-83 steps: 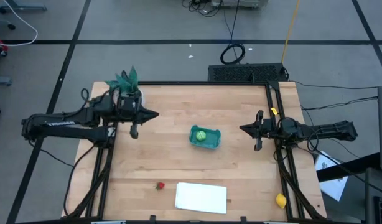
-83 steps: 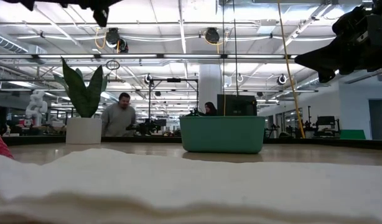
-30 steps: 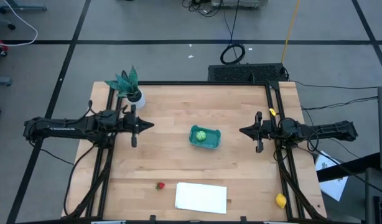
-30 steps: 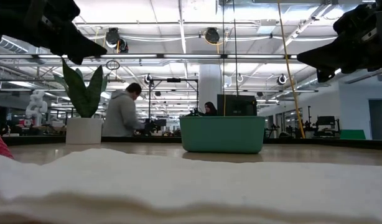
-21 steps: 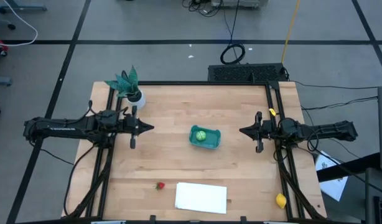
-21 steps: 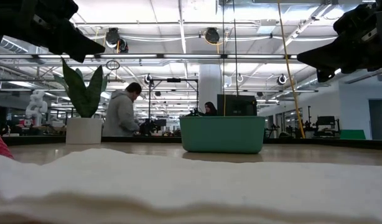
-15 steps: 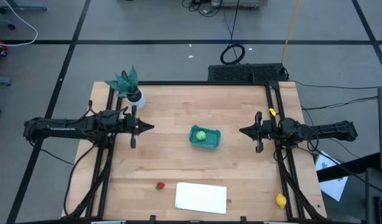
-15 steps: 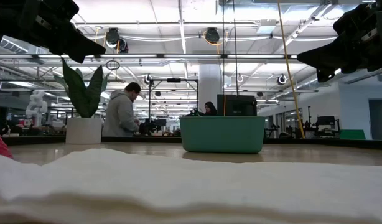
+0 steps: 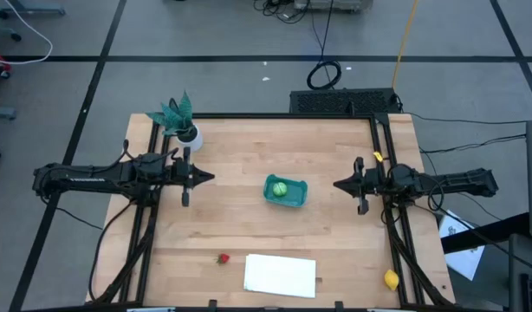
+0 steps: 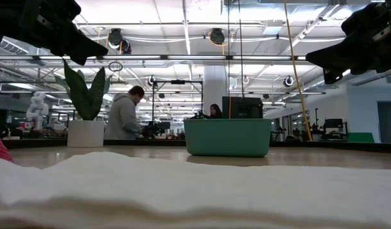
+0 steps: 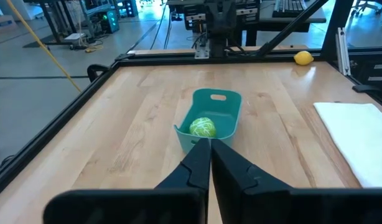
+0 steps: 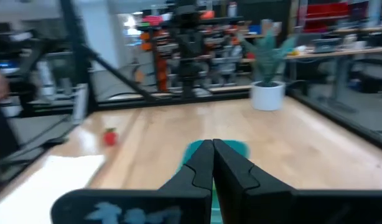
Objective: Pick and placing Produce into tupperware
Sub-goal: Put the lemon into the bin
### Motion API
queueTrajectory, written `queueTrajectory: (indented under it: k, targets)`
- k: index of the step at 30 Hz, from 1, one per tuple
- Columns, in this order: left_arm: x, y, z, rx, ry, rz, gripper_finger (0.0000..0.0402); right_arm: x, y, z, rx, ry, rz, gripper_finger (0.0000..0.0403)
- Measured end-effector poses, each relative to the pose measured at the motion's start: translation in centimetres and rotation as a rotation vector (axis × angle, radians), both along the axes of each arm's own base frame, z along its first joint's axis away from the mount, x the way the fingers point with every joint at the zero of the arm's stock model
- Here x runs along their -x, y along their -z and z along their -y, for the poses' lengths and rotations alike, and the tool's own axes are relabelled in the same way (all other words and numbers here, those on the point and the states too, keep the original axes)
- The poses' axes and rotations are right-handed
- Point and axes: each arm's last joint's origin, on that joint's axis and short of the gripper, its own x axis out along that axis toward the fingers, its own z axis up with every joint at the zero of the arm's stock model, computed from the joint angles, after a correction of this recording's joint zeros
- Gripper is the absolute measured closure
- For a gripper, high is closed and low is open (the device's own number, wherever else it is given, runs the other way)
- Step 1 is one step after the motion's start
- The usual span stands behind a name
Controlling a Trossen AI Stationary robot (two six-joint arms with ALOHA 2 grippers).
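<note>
The small teal-blue rectangular plastic tub (image 9: 285, 191) sits near the middle of the wooden table (image 9: 249, 147), with the light-green round toy fruit (image 9: 280, 187) inside it. The tiny red strawberry-like fruit (image 9: 222, 258) lies on the table well apart from the tub, just beside the flat white rectangular sheet (image 9: 281, 275). The yellow lemon-like fruit (image 9: 391, 279) lies far off beyond the sheet. The left gripper (image 9: 211, 177) and right gripper (image 9: 338, 182) flank the tub, apart from it, fingers pressed together, holding nothing
</note>
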Motion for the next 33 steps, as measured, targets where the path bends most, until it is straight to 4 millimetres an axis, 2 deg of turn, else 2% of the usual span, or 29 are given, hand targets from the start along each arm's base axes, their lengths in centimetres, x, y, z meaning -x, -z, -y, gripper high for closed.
queueTrajectory:
  k: [6,11,18,21,33]
  targets:
    - [0.0,0.0,0.0,0.0,0.0,0.0,0.0399,-0.4,0.2,-0.3,-0.024,-0.073,-0.07,0.0403]
    - [0.0,0.0,0.0,-0.012,0.003,-0.001,0.0384,-1.4,-1.4,-0.9,-0.002,-0.115,-0.149,0.0403]
    - [0.0,0.0,0.0,-0.031,0.007,-0.003,0.0376,-3.4,-5.0,-1.6,0.023,-0.149,-0.277,0.0403]
    - [0.0,0.0,0.0,-0.035,0.008,-0.004,0.0376,-4.1,-5.7,-1.7,0.023,-0.147,-0.294,0.0403]
    - [0.1,0.3,0.0,-0.034,0.009,-0.032,0.0376,-4.8,-5.5,-1.8,0.01,-0.143,-0.33,0.0403]
